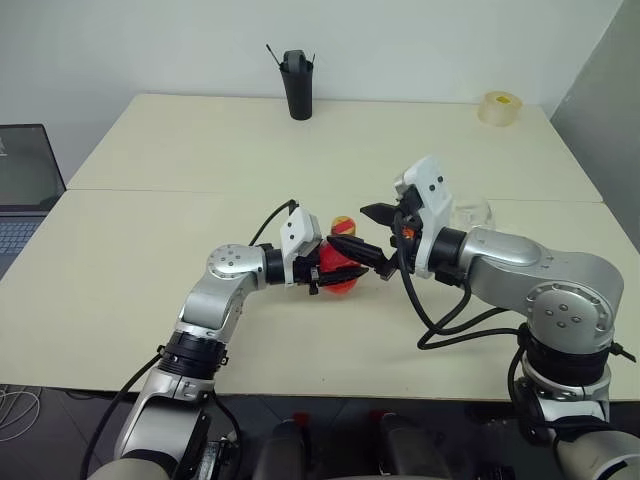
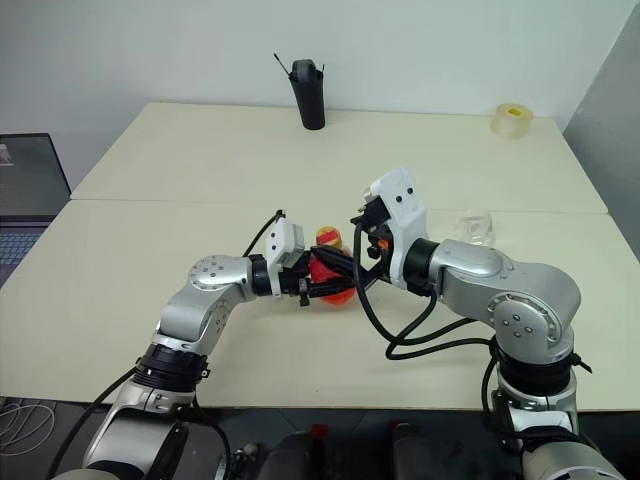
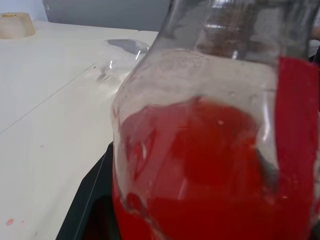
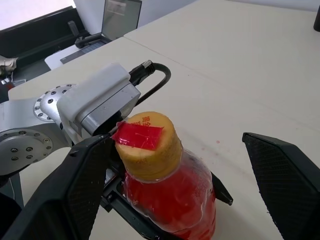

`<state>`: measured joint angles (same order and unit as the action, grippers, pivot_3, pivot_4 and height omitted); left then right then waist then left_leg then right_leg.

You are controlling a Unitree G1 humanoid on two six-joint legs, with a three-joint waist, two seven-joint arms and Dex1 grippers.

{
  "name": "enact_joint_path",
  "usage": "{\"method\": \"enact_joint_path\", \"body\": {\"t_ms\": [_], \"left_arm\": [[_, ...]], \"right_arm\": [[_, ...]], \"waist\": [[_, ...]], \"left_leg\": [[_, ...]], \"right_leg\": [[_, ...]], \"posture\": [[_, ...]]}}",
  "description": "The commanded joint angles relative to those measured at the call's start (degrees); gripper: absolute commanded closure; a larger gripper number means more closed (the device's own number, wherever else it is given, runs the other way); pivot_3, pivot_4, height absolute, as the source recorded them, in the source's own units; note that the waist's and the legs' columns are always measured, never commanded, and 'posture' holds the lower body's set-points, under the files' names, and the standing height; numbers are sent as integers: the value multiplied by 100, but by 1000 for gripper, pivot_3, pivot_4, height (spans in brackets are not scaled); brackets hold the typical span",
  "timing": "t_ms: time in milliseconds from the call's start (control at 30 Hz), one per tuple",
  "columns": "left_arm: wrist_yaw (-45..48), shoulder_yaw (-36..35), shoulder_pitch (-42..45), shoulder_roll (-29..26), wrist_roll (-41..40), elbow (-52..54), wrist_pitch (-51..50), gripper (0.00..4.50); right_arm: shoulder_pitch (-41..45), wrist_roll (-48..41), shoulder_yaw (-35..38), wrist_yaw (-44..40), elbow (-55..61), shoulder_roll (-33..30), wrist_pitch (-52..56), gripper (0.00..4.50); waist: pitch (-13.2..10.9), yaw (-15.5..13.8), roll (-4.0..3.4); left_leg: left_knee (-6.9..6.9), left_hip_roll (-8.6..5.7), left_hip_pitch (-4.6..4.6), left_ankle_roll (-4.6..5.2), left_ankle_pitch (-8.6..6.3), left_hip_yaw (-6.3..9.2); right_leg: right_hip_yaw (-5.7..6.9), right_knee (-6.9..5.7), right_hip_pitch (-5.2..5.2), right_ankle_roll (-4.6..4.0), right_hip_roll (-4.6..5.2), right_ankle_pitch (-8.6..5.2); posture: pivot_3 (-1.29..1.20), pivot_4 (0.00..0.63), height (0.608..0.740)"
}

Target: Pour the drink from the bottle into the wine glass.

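The left pincer [image 1: 350, 262] pinches the bottle [image 1: 340, 268] around its rounded body and holds it upright near the front of the worktop [image 1: 150, 230], long axis standing, the yellowish cap [image 4: 148, 145] still on top. The right pincer [image 4: 190, 175] is spread wide, one finger on each side of the cap and apart from it, so the cap lies straight ahead between its fingers; I judge the coming move to be closing on that cap to unscrew it. The right arm is the nearer one to the cap; the left is taken up with holding. The drink [image 3: 210, 175] fills the lower part of the bottle. The wine glass [image 2: 472, 227] stands on the worktop beyond the right arm, well apart from the bottle and partly hidden by the arm

By count: one bottle, one cap, one wine glass, one black pen holder [image 1: 297, 85], one tape roll [image 1: 499, 107], one laptop [image 1: 25, 195]
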<state>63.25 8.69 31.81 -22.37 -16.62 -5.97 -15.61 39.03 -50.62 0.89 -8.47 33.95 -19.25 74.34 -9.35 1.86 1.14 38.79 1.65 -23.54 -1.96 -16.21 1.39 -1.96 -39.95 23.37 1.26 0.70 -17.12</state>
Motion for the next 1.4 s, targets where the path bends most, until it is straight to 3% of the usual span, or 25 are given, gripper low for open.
{"method": "enact_joint_path", "body": {"t_ms": [33,300,333,467,600,700,867,1033,1167,1400], "left_arm": [[22,-25,104,14,-85,202,155,2287],[25,-20,79,-5,-82,205,152,2289],[29,-18,77,-8,-81,207,149,2290],[74,1,76,-9,-111,246,113,2292],[194,81,118,-3,-89,218,225,2327],[285,205,142,28,-7,191,388,2412],[338,303,198,172,-74,222,423,2637],[313,334,200,248,-77,271,434,2794],[322,338,137,234,-93,329,424,2808],[394,412,153,209,-68,218,478,2829]], "right_arm": [[36,40,93,30,114,25,-134,450],[24,100,93,40,106,43,-191,3120],[27,106,88,24,102,35,-208,3195],[184,202,-136,-690,-33,-383,-572,3195],[574,510,-638,-2866,-905,-1183,-1721,3196],[992,734,-1196,-5195,-1778,-1662,-2693,3196],[1915,1505,-1712,-6878,-3532,-1323,-3907,3196],[2310,1884,-1649,-7040,-4218,-927,-4054,3196],[2228,1750,-1404,-6815,-3884,-950,-3453,3196],[1989,1514,-771,-5963,-2930,-1075,-2776,755]], "waist": [[0,0,0],[0,-1,0],[0,-1,0],[-1,-1,-1],[-1,-1,-1],[-3,1,-3],[-6,36,-6],[-6,9,-7],[-6,-25,-7],[-9,-31,-12]], "left_leg": [[0,0,0,0,0,0],[0,0,0,0,0,1],[0,0,0,0,0,1],[0,0,0,0,0,0],[0,-10,0,1,0,-3],[-1,-13,2,1,-1,-4],[0,-10,13,2,-1,-14],[-1,5,12,2,-1,-8],[0,7,9,1,-1,-5],[4,-1,-1,0,0,2]], "right_leg": [[0,0,0,0,0,0],[1,0,0,0,0,0],[1,1,0,0,0,0],[0,1,0,0,0,0],[0,5,0,0,-4,0],[2,9,0,0,-15,0],[-4,4,0,-2,-26,1],[-10,2,0,-4,-20,1],[-6,2,0,-4,-1,1],[3,4,0,-2,16,0]], "posture": [[0,150,740],[0,150,740],[0,150,740],[0,150,740],[0,150,740],[0,150,740],[0,150,740],[0,150,740],[0,150,740],[0,150,740]]}}
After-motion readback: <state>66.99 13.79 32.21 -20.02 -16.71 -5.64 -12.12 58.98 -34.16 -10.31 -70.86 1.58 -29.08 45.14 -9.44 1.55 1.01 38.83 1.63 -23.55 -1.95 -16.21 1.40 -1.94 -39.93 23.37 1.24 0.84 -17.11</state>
